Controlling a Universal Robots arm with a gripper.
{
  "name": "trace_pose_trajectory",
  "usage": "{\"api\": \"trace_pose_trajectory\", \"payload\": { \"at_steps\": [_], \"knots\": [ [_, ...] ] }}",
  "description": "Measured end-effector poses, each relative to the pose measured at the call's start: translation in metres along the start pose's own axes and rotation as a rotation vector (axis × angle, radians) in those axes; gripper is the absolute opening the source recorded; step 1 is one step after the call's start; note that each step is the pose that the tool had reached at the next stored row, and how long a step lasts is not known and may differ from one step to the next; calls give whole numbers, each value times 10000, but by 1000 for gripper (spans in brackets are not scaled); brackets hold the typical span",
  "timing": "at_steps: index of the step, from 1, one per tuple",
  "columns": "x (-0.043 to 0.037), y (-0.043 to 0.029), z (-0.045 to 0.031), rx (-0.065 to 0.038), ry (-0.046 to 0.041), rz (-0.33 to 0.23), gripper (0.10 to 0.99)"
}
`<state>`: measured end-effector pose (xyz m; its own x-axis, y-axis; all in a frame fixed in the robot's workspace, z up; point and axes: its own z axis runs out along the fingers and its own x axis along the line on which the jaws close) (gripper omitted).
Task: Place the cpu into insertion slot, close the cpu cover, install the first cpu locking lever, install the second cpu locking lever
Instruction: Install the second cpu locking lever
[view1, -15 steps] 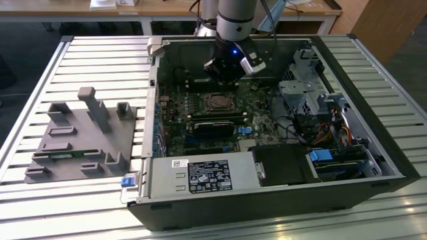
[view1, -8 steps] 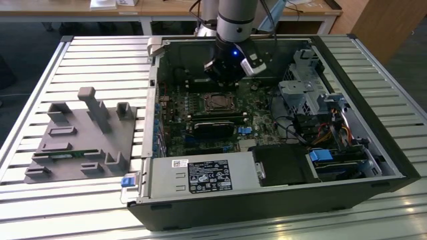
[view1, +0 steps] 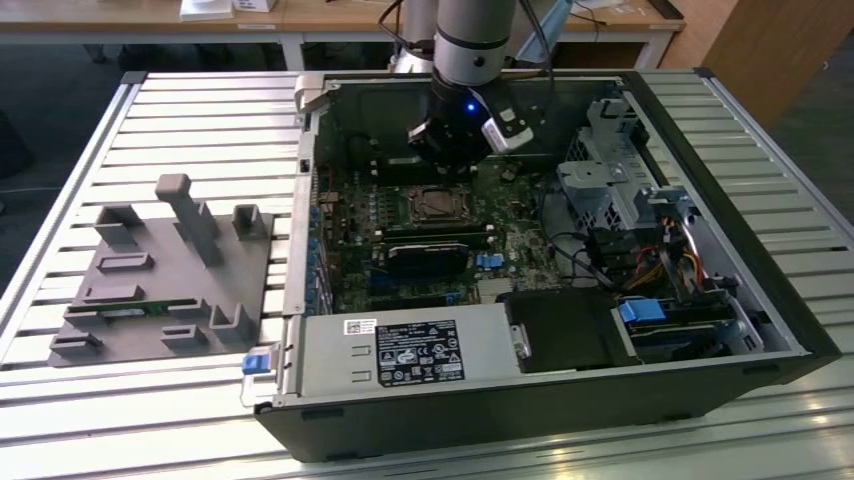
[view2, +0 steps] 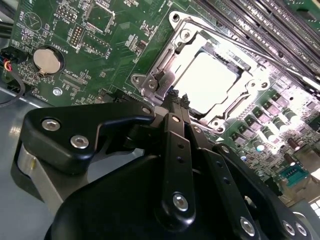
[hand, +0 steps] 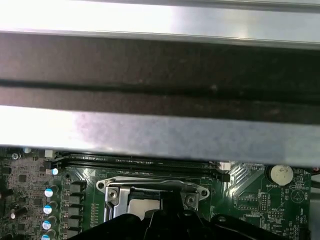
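The cpu (view2: 210, 82), with its pale silver top, lies in the insertion slot (view1: 411, 206) on the green motherboard inside the open computer case. The silver cpu cover (view2: 255, 82) lies flat over it as a frame around its edges. My gripper (view2: 178, 101) hangs just above the socket's edge, by the cover's hinge tab (view2: 161, 80). Its black fingers (view2: 172, 117) are pressed together, and nothing shows between them. From the exterior view the gripper (view1: 449, 160) stands over the far side of the socket. In the first wrist view the gripper (hand: 169, 202) covers the middle of the socket.
A black card (view1: 434, 255) sits just in front of the socket, and long memory slots (view2: 260, 20) run beside it. Also in the case are a power supply (view1: 400, 352) and a drive cage (view1: 614, 180). A grey fixture block (view1: 167, 270) lies on the slatted table at the exterior view's left.
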<state>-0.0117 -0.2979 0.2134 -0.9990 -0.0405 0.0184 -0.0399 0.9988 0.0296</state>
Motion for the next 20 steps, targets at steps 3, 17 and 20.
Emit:
{"api": "trace_pose_trajectory", "payload": {
  "at_steps": [3,17,20],
  "knots": [
    [0,1,-23,-1,-1,0,106],
    [5,-36,-136,-1,-1,-1,106],
    [7,-64,-137,-2,-1,0,106]
  ]
}}
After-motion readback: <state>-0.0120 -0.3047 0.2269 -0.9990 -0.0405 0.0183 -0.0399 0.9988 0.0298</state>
